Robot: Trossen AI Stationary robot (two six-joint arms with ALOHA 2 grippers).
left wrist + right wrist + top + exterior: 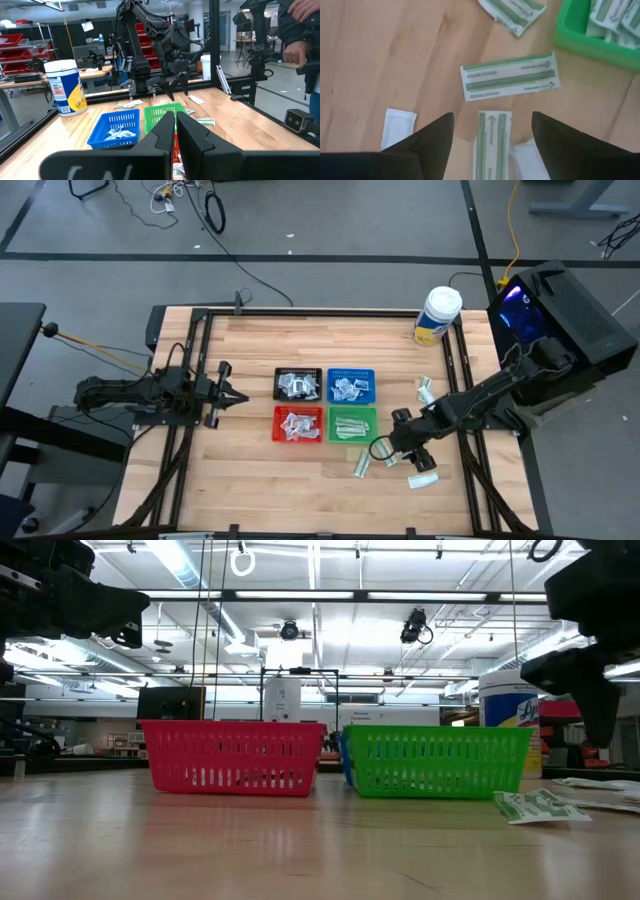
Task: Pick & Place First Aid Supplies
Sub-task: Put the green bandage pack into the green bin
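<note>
— Here, what is the right gripper (pixel 492 131) doing?
— Its fingers are spread wide and grasp nothing, poised over scattered packets just beside the green tray (pixel 352 424), near the table's right rail.
— And the supplies?
— One white-and-green packet (pixel 493 142) lies lengthwise between the fingers; another (pixel 510 76) lies crosswise just beyond, a white one (pixel 398 127) off to one side.
— The other arm?
— The left gripper (pixel 232 394), clenched, waits well apart, left of the trays.

Overhead, table-level, two wrist views
</note>
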